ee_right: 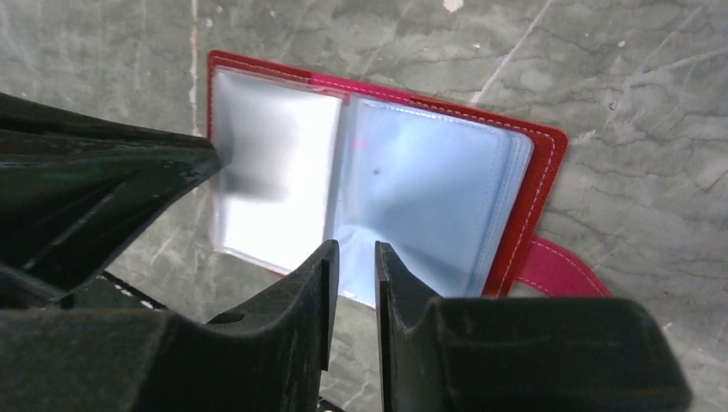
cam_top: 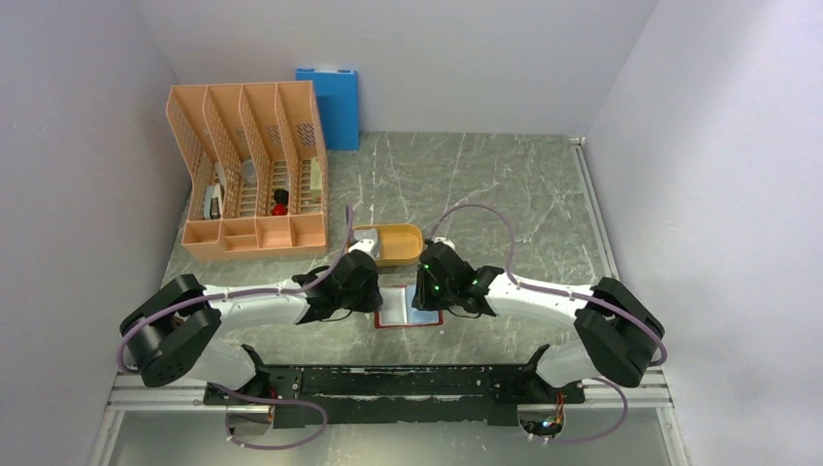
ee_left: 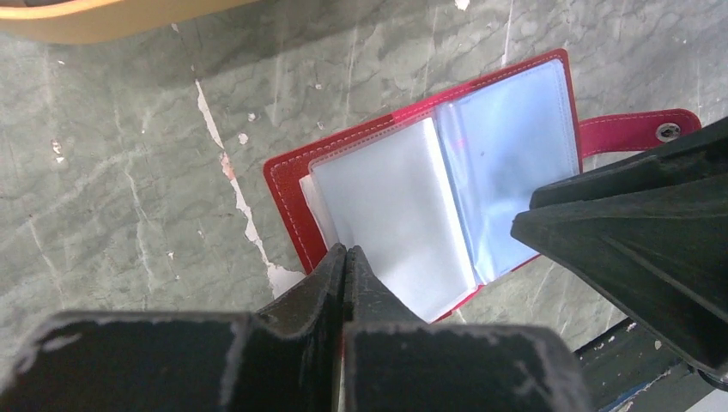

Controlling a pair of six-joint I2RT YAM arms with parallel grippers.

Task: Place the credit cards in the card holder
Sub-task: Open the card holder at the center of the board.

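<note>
From above, the card holder (cam_top: 408,309) lies spread open on the marble table (cam_top: 505,194), just on the near side of the orange oval tray (cam_top: 393,241). The left gripper (cam_top: 367,291) and right gripper (cam_top: 430,289) crowd over it, one from each side.

Through the left wrist camera, the left gripper (ee_left: 344,256) has its jaws pressed together at the near edge of the leaf on its own side. I cannot tell whether anything is pinched between them. A pale card (ee_left: 386,210) fills that leaf's clear sleeve, with a whitish edge peeking out toward the red cover.

Through the right wrist camera, the right gripper (ee_right: 353,257) hangs over the near edge of the blue-grey leaf, jaws apart by a slim gap with nothing visibly in them.

It looks to me like the seating step: one card is all but home. Next I would expect a gentle push to slide it fully in while the other arm steadies the holder.
</note>
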